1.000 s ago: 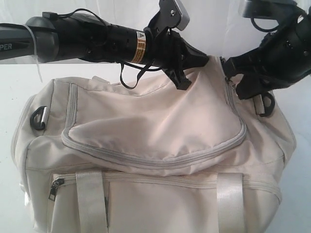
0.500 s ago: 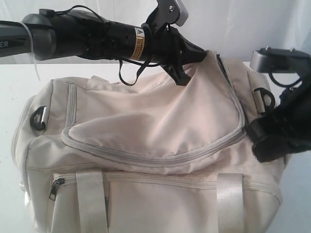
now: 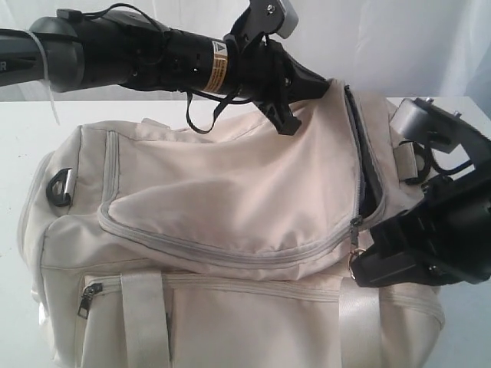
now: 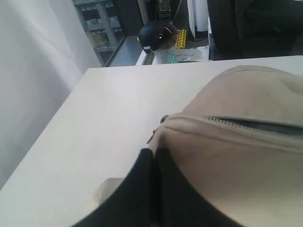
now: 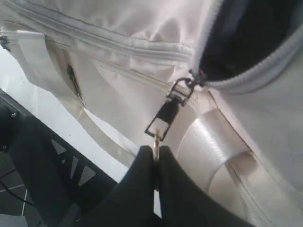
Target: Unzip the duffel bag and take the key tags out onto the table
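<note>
Pinches raised edge of duffel bag (image 3: 230, 199) with left gripper (image 4: 155, 152); clamps zipper pull (image 5: 166, 116) in right gripper (image 5: 155, 149), zipper partly open.

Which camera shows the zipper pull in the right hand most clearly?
The right wrist view: the zipper pull hangs large and sharp mid-frame, its end pinched in the right hand. The exterior view shows it small, beside that hand. The left wrist view misses it.
</note>
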Controlling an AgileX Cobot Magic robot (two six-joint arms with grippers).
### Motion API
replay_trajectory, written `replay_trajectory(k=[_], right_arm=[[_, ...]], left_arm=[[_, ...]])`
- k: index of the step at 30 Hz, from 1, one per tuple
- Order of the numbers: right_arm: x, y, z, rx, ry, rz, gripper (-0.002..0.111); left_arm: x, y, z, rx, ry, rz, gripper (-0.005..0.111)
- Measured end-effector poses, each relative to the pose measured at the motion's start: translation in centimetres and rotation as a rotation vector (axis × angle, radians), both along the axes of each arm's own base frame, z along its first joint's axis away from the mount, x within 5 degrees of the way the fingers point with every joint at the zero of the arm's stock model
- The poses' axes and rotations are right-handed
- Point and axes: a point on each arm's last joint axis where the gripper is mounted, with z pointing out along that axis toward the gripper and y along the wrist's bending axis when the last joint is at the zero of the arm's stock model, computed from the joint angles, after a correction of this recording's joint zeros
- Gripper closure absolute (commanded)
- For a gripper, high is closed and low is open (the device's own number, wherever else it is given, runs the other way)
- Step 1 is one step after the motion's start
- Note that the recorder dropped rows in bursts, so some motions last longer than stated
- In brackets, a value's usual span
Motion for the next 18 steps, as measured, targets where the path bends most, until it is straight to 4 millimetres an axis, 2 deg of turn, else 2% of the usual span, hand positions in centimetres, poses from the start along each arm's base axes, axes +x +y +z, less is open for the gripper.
replay_trajectory(k=[8, 10, 12, 13, 15, 18], right_arm=[[-0.5, -0.1, -2.5, 0.024, 0.024, -0.037, 0.108], [-0.6, 0.0, -2.7, 0.033, 0.013, -0.028, 0.108], [-0.5, 0.0, -2.6, 0.042, 0.001, -0.029, 0.108], [-0.6, 0.0, -2.7, 0.041, 0.007, -0.026, 0.108], [-0.7, 0.0, -3.0, 0.034, 0.009, -0.009, 0.108], [-0.8, 0.0, -3.0, 0.033, -0.003, 0.008, 0.108]], left_arm=[[-0.7, 0.2, 0.9, -0.006, -0.012, -0.028, 0.107], [-0.9, 0.3, 1.2, -0.009, -0.01, -0.031, 0.096], [-1.0, 0.4, 1.7, -0.03, 0.039, -0.008, 0.074], [-1.0, 0.6, 2.2, -0.06, 0.066, 0.013, 0.058], [-1.0, 1.3, 4.0, -0.131, 0.112, 0.037, 0.039], [-1.9, 1.3, 4.5, -0.177, 0.264, -0.029, 0.036]])
